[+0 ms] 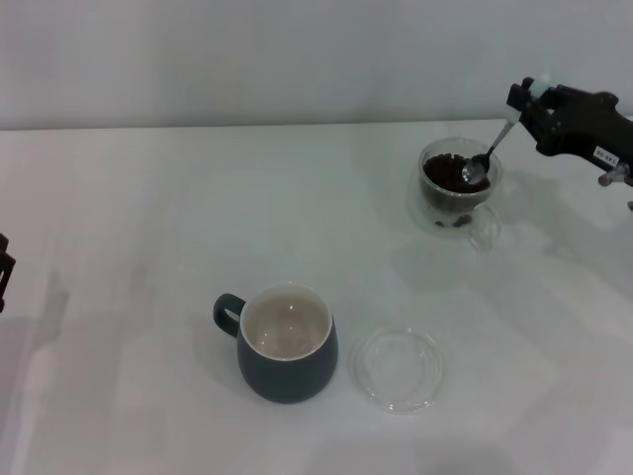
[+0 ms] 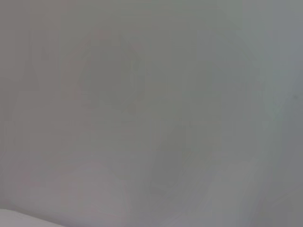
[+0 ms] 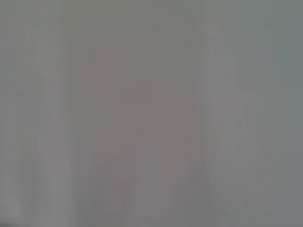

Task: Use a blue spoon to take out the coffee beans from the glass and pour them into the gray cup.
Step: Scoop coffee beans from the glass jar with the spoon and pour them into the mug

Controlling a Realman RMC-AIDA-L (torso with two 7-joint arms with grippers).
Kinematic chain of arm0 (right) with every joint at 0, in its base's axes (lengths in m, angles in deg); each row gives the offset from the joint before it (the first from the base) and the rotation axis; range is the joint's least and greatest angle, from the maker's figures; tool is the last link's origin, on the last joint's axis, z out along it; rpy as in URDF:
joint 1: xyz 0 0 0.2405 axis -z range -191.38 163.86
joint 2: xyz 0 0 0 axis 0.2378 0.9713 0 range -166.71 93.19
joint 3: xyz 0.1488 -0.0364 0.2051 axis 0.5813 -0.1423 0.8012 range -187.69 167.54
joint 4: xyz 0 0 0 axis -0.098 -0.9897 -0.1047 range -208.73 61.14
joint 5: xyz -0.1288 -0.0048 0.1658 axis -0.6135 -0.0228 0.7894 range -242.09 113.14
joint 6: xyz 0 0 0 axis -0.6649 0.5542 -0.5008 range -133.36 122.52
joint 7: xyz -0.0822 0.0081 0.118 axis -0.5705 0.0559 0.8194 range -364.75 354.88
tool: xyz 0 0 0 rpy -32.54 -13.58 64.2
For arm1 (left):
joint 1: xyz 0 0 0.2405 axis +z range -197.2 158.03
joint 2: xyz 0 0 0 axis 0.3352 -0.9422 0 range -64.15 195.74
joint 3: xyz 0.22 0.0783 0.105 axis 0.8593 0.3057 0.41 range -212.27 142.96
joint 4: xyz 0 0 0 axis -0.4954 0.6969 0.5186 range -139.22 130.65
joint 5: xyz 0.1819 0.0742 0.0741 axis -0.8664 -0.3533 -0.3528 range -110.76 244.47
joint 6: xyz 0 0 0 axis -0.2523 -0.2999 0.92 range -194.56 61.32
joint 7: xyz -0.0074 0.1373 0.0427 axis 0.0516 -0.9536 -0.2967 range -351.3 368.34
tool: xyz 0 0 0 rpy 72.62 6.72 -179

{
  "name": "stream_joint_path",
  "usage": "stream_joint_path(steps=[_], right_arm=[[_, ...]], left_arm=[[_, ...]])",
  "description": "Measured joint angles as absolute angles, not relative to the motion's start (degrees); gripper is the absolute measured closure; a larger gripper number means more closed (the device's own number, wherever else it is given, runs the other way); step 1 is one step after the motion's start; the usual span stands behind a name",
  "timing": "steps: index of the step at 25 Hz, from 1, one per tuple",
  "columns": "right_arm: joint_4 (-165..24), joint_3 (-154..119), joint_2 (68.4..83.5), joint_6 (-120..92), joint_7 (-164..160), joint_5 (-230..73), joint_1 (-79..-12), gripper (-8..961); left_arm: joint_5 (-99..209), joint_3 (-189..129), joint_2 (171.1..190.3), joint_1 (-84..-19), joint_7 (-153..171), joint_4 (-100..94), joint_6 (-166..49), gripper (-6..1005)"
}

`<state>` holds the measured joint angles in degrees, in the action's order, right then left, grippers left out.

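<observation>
Scooping step in hand. Right pincer (image 1: 521, 107) sits near the far right edge of the tabletop (image 1: 148, 208), closed on the pale handle of the blue spoon (image 1: 492, 150). Spoon slants down from the pincer; its metal bowl rests inside the glass (image 1: 458, 188), on or just above the coffee beans (image 1: 447, 178). Whether beans lie in the bowl: cannot tell. Gray cup (image 1: 287, 342) stands upright toward the near edge, well apart from the glass, handle pointing to the left edge, cream inside showing no beans. Clear glass saucer (image 1: 398, 368) lies just beside it.

Left pincer (image 1: 4, 269) parked at the left edge; fingers' state cannot be told. Both wrist views show nothing usable.

Next move likely calls for lifting the spoon level, clearing the glass rim, carrying it across to the cup without tipping.
</observation>
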<state>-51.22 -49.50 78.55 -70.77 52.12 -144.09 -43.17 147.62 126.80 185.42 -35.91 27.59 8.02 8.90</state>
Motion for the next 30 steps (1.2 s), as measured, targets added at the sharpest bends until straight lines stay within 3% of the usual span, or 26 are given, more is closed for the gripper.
stream_joint_path(steps=[30], right_arm=[[-63.79,-48.86,78.92,-65.44,70.16,-131.97,-44.99,769]], left_arm=[[146.95,127.31,185.07,-39.15,24.79,5.0,6.59,241]])
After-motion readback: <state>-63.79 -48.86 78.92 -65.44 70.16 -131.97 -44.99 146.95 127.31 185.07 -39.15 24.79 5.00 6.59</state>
